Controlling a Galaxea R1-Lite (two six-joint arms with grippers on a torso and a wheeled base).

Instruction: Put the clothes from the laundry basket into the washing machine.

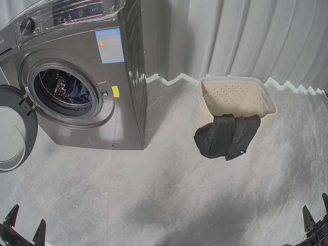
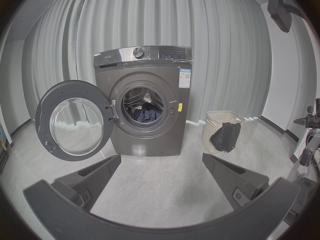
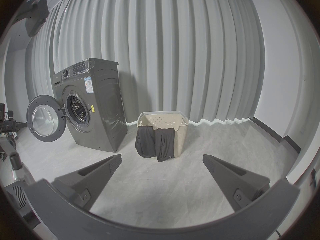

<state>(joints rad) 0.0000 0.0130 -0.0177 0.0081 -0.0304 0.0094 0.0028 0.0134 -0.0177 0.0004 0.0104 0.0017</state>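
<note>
A grey front-loading washing machine (image 1: 85, 86) stands at the left with its round door (image 1: 13, 127) swung open to the left. Dark blue clothes (image 1: 79, 92) lie inside the drum. A cream laundry basket (image 1: 235, 96) stands on the floor to the right, and a black garment (image 1: 227, 135) hangs over its front rim. My left gripper (image 1: 26, 222) is open and empty, low at the near left, far from the machine. My right gripper (image 1: 316, 212) is open and empty at the near right, well short of the basket.
Grey tiled floor (image 1: 164, 188) stretches between me, the machine and the basket. White curtains (image 1: 239, 28) hang along the back wall. The open door juts out at the left of the machine. Some equipment on a stand (image 2: 310, 134) sits at the room's edge.
</note>
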